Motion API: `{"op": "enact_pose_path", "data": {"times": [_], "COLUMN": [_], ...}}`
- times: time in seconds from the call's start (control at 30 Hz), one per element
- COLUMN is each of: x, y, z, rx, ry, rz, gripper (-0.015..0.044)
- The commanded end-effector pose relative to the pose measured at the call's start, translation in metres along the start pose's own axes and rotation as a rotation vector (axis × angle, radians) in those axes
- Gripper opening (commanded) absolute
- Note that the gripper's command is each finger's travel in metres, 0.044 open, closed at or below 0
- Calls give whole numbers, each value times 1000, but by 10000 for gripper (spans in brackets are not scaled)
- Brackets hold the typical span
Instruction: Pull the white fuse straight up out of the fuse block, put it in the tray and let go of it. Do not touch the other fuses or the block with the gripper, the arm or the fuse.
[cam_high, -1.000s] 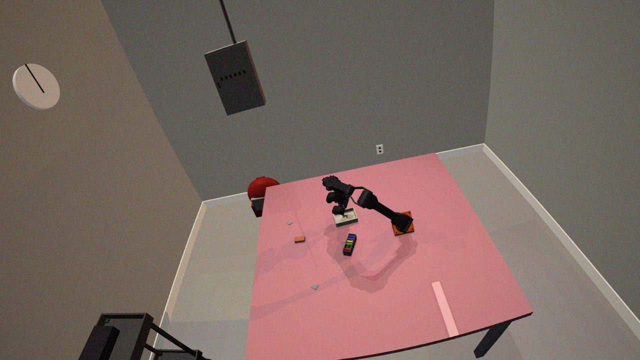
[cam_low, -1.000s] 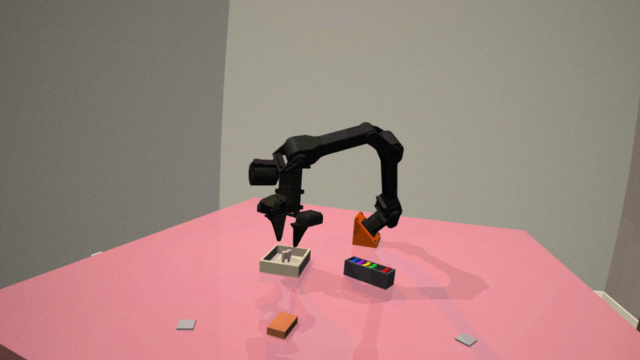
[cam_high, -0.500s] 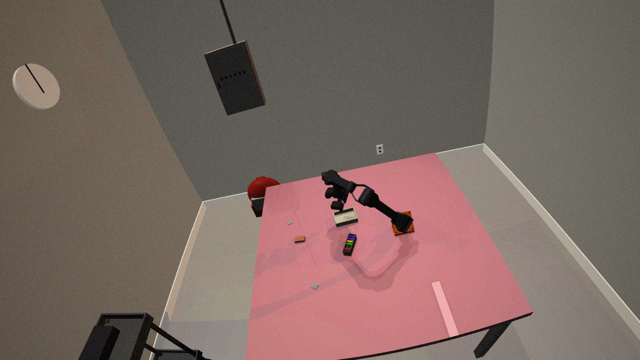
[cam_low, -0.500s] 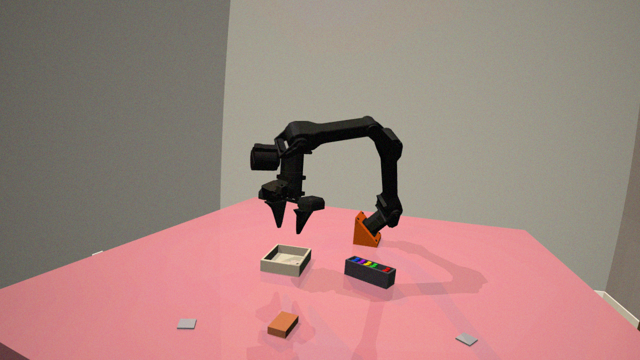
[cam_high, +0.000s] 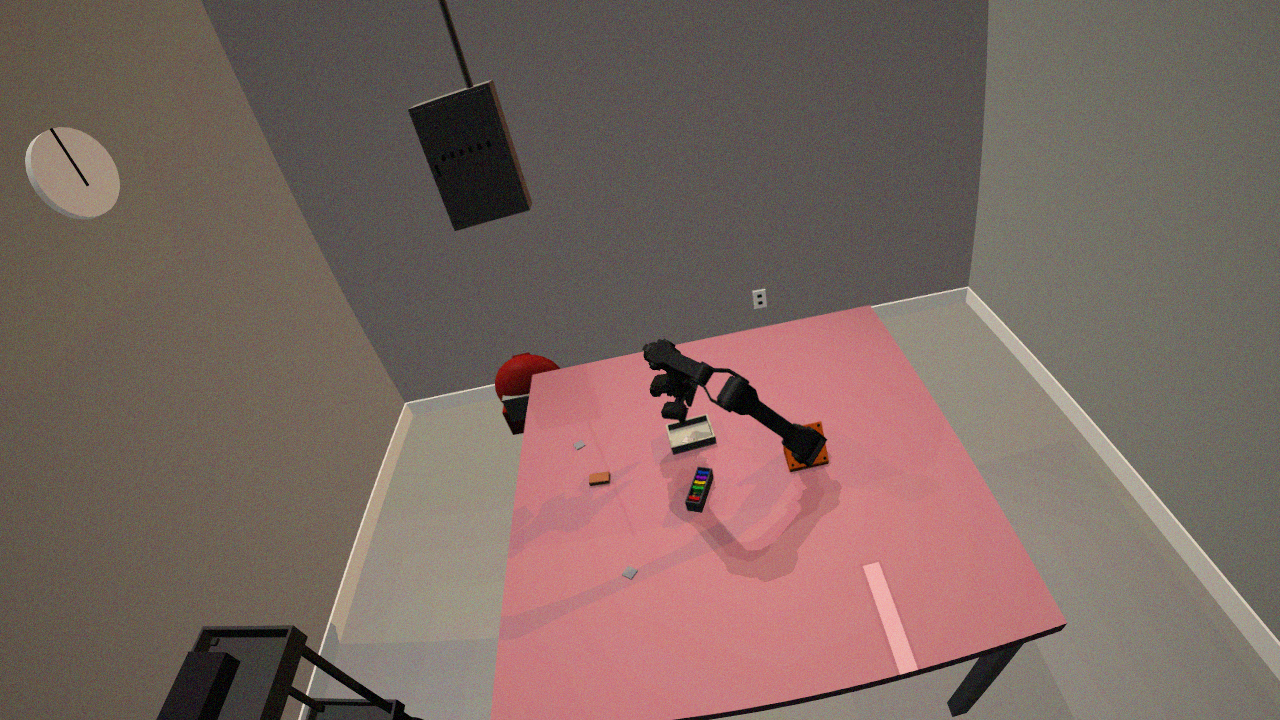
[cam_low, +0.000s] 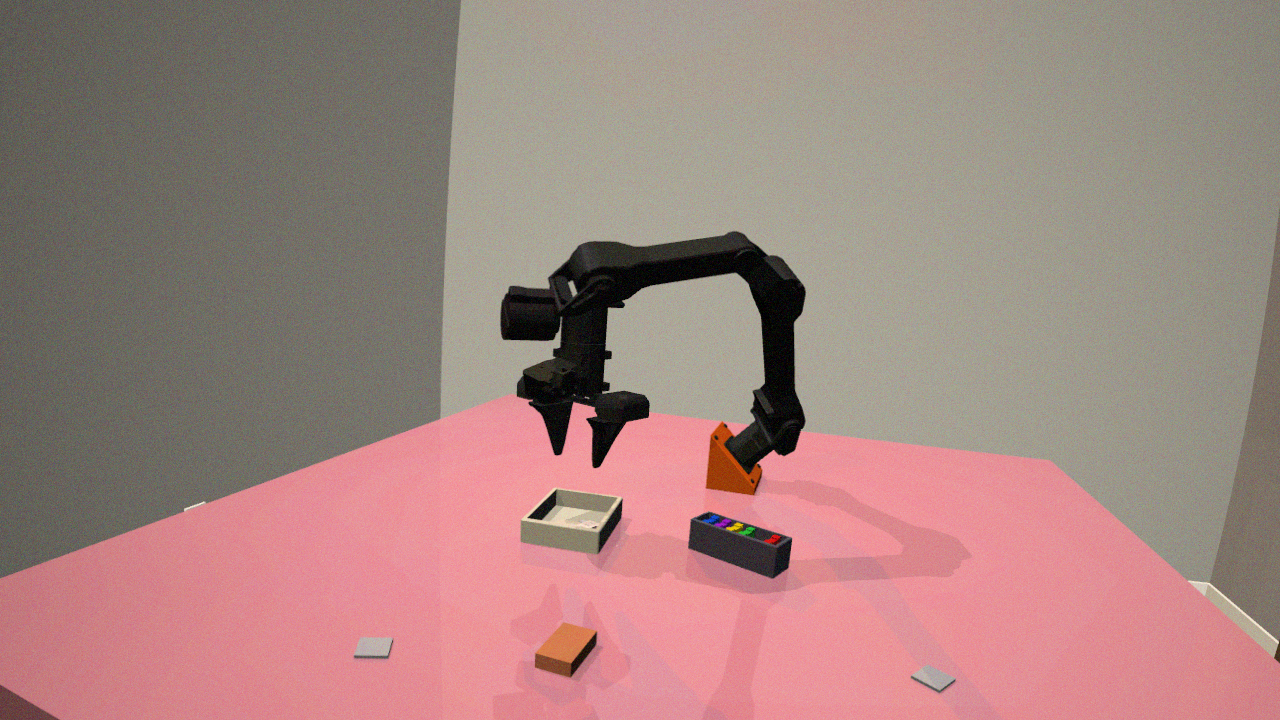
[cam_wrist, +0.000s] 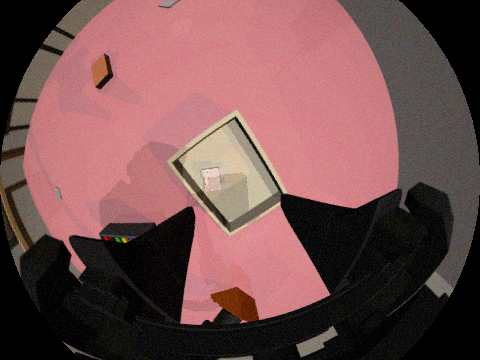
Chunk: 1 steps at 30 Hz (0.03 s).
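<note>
Wrist view looks straight down between the two black fingers, which stand spread well apart with nothing between them; the gripper (cam_wrist: 236, 216) is open and holds nothing. Past the fingertips, toward 12 o'clock, sits the cream tray (cam_wrist: 256, 160), turned at an angle, and the white fuse (cam_wrist: 211, 178) lies on its floor near the wall at 9 o'clock (it looks to be lying flat rather than upright, though it is small and blurred). At 8 o'clock, half hidden behind one finger, a corner of the dark fuse block (cam_wrist: 127, 231) shows with a strip of coloured fuses.

Exterior view shows the black arm (cam_low: 680, 259) arched from its orange base (cam_low: 725, 465), with the gripper (cam_low: 577, 447) hanging point-down above the tray (cam_low: 554, 535), clear of its rim. The fuse (cam_low: 586, 522) is a pale spot inside, toward the wall at 3 o'clock. The fuse block (cam_low: 738, 550) stands on the pink table (cam_low: 984, 582) just beside the tray at 3 o'clock, apart from it, with blue, purple, yellow, green and red fuses in a row on top. An orange block (cam_low: 565, 649) lies at the tray's 6 o'clock, and two small grey tiles (cam_low: 373, 646) lie toward the near edge.
</note>
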<state>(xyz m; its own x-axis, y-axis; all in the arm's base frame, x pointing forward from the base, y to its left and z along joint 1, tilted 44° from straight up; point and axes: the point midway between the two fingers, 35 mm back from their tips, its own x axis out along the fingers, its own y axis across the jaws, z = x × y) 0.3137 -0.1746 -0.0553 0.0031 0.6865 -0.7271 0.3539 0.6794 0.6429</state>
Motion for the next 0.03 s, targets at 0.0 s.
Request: {"op": "enact_pose_path", "data": {"times": [0.0], "x": [0], "y": [0], "z": [0], "rx": [0], "ry": [0], "rz": [0], "gripper": [330]}}
